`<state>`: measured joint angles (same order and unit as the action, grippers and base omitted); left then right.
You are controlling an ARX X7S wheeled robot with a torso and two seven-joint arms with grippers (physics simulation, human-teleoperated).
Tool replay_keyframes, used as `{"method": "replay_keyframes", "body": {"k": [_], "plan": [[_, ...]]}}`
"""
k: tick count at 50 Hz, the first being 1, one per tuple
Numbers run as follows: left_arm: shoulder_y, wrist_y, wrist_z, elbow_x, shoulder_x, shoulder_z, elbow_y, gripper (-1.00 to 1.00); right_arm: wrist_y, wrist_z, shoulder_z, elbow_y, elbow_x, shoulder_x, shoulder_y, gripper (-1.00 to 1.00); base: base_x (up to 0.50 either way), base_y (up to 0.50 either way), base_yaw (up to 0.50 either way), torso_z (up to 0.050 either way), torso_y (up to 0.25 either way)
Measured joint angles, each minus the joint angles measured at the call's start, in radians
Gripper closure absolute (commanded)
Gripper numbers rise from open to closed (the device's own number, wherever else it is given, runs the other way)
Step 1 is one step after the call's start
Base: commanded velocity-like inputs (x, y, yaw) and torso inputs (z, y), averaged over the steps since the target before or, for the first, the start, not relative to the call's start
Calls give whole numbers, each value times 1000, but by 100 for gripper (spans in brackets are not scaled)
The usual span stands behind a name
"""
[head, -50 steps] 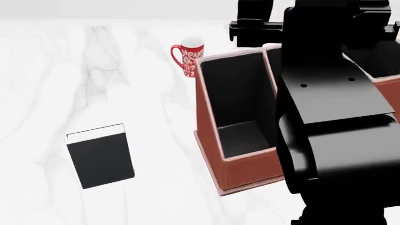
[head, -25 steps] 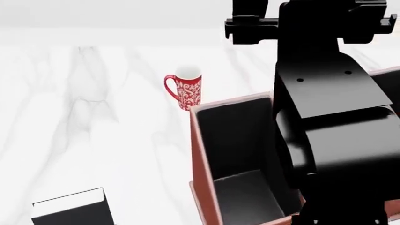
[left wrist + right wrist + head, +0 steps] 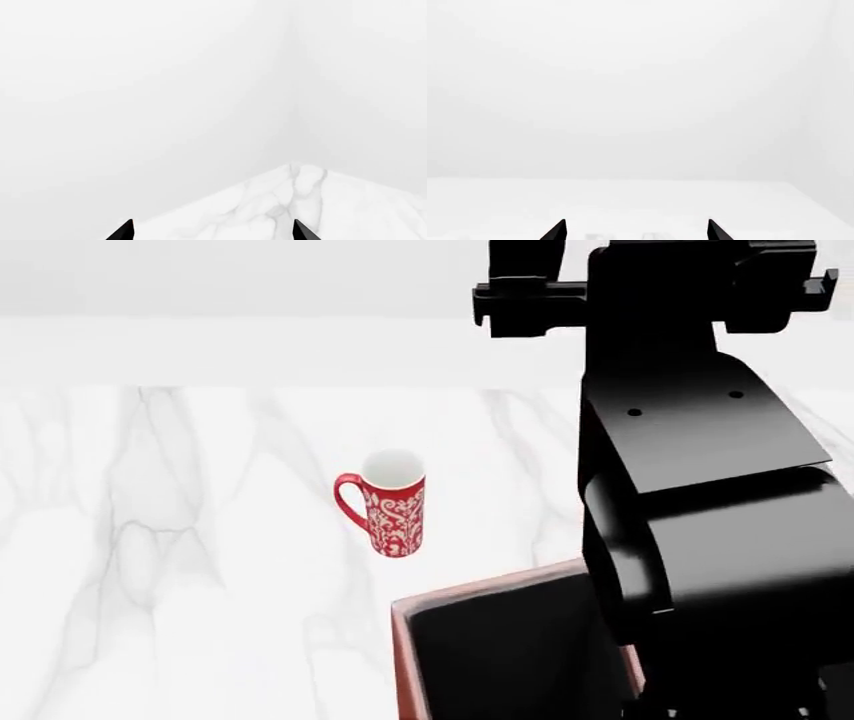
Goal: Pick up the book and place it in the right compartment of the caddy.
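The book is not being shown in any current view, so its direction from the fingers, its long axis and the nearer arm cannot be read off here; it is judged to be lying outside the head view's framing.

In the head view only a corner of the caddy is being shown, at about 6 o'clock, with one black-lined compartment open upward. A red patterned mug is being seen upright on the marble desk, near the caddy's far corner at roughly 11 o'clock from it and not touching. The right arm is filling the 3 o'clock side of the picture.

The left gripper is being held with its fingers spread wide and nothing between them, pointed over a corner of the desk towards blank wall. The right gripper is likewise being held wide apart and empty, aimed at white background.

Before any reach, the book is needing to be brought back into sight.
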<state>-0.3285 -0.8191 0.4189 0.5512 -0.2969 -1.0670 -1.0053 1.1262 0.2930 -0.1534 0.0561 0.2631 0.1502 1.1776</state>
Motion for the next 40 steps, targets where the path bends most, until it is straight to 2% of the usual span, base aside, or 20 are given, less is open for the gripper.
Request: {"method": "replay_keyframes", "body": {"k": [10,22,32,40], "plan": [[-6,-1,13,13,-9,-7,-3,-100,7,3,-8,4,5,2,2,-100,0,0,0,0,0],[-19,6,24,29,-14,-15,-3,-100,114,-52,-34,15,67,0,51,-100,0,0,0,0,0],[-28,14,34,38,-17,-18,-2,-100,252,-214,-56,30,219,4,128,-100,0,0,0,0,0],[-30,18,44,41,-23,-9,2,-100,296,-456,-195,249,437,67,85,-100,0,0,0,0,0]]}}
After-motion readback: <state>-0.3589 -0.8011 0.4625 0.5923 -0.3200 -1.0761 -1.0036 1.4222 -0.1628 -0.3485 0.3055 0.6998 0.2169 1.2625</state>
